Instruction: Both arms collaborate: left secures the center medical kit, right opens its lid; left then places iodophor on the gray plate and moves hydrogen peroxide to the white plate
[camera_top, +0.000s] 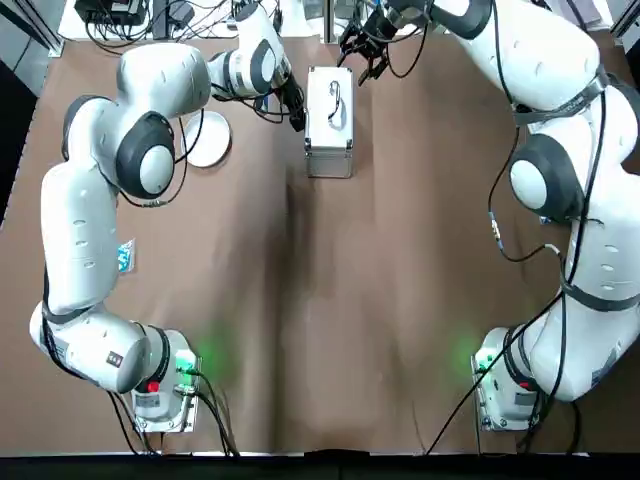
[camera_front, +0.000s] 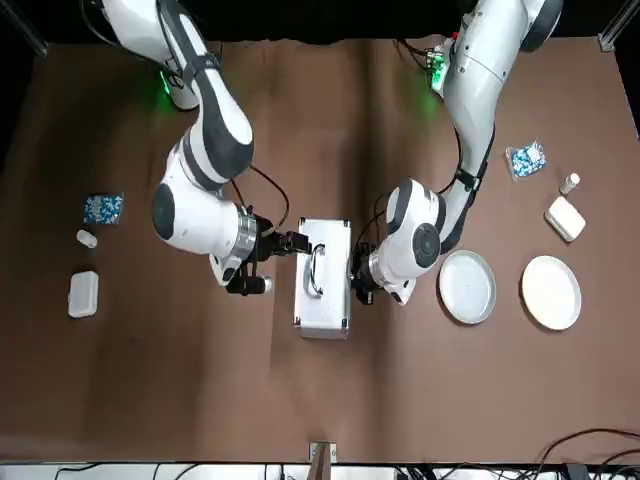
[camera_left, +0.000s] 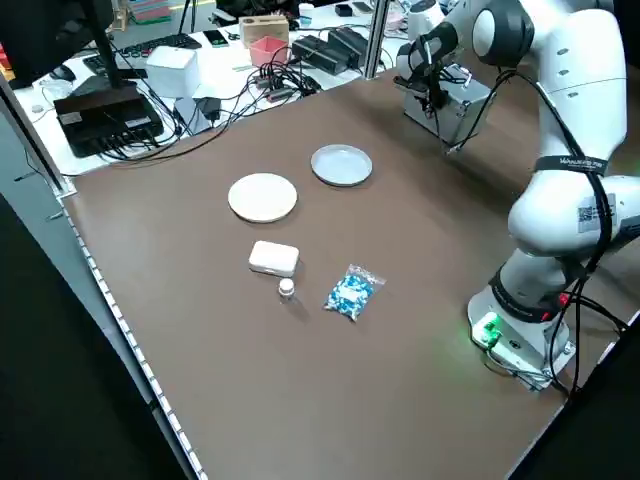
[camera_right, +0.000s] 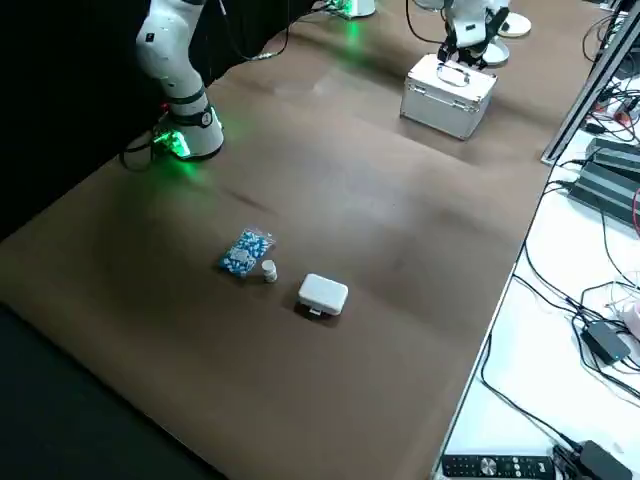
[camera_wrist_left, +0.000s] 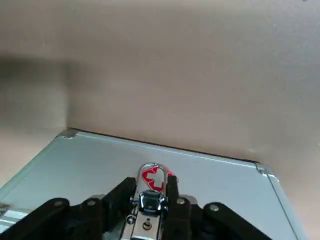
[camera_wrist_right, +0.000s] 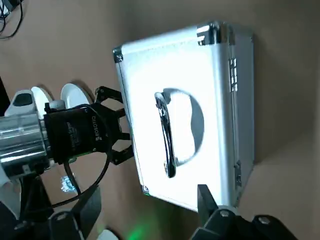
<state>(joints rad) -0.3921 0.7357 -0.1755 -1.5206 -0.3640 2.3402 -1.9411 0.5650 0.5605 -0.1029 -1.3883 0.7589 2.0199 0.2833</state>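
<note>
While the medical kit (camera_front: 322, 274) sits between them, left hand (camera_front: 362, 276) grips its latch; right hand (camera_front: 285, 243) gapes beside.

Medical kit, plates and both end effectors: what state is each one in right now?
medical kit: lid shut, handle standing up on top.
left end effector: against the kit's side, at a latch.
right end effector: open, empty, just off the kit's far corner.
gray plate: empty.
white plate: empty.
</note>
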